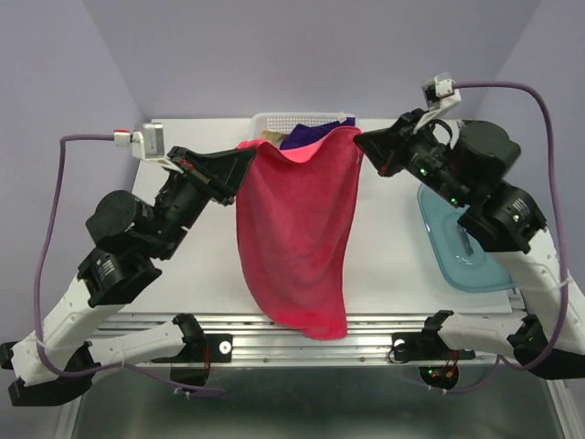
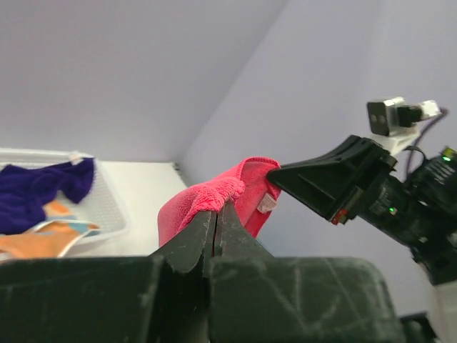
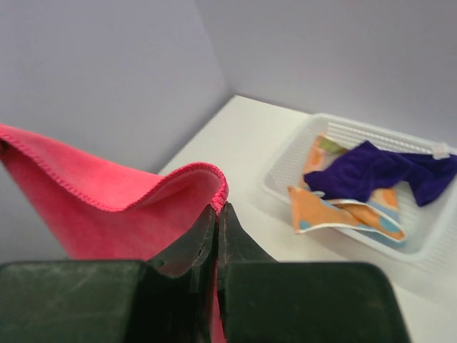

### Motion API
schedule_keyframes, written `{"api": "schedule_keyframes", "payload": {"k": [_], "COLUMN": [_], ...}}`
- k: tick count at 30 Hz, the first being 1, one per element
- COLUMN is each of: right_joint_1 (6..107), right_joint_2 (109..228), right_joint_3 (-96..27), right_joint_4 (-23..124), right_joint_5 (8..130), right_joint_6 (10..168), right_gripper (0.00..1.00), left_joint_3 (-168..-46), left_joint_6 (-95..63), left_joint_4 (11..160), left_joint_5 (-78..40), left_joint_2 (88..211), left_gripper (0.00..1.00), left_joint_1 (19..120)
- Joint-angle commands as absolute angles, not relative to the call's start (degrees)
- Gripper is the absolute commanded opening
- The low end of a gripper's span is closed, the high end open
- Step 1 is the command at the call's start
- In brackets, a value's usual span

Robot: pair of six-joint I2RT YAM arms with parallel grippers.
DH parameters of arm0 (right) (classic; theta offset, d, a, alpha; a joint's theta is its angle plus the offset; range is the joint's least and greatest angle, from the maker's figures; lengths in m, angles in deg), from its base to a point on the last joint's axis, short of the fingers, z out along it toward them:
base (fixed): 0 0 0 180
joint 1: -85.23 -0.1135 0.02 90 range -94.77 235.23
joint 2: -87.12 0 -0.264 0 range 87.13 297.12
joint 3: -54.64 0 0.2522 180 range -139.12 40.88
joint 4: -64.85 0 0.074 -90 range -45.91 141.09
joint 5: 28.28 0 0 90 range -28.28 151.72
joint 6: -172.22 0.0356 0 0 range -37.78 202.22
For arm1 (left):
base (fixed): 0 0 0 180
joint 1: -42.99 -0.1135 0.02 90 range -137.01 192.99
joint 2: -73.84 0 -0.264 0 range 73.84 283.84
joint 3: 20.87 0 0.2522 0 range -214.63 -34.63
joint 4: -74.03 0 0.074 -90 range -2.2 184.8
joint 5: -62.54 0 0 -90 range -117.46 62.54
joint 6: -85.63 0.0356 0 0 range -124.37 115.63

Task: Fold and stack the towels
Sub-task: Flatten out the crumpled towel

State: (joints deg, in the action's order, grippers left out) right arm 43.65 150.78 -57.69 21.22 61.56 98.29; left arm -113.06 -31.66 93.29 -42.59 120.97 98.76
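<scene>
- The pink towel (image 1: 297,238) is pinched at its top corners by left gripper (image 1: 245,160) and right gripper (image 1: 362,143), both clamped.
- Corners are best kept level as it is laid flat.

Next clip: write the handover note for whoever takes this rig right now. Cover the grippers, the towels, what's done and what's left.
Left gripper: shut on one top corner of the pink towel.
Right gripper: shut on the other top corner. The towel hangs spread between the two grippers above the table.
Purple towel and orange dotted towel: crumpled in the white basket at the far edge.
Done: the pink towel is out of the basket and spread. Nothing is folded or stacked yet.
Left: fold the pink towel and set it down, then fold the other two and stack all three.
</scene>
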Motion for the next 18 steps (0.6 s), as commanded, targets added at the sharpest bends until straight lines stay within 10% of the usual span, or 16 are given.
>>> {"api": "schedule_keyframes", "payload": {"k": [1, 18], "right_joint_1": [44.0, 47.9], "right_joint_2": [152.1, 163.7], "right_joint_3": [-56.1, -55.2], "right_joint_4": [27.9, 39.4], "right_joint_5": [47.8, 40.1], "right_joint_6": [94.6, 85.9], "right_gripper": [0.01, 0.01], "left_joint_3": [-113.4, -107.8], "left_joint_6": [-26.5, -29.7], "left_joint_4": [89.7, 73.9], "left_joint_5": [-54.1, -25.7], "left_joint_2": [125.1, 137.1], "left_gripper": [0.0, 0.0], "left_joint_1": [97.4, 67.8]}}
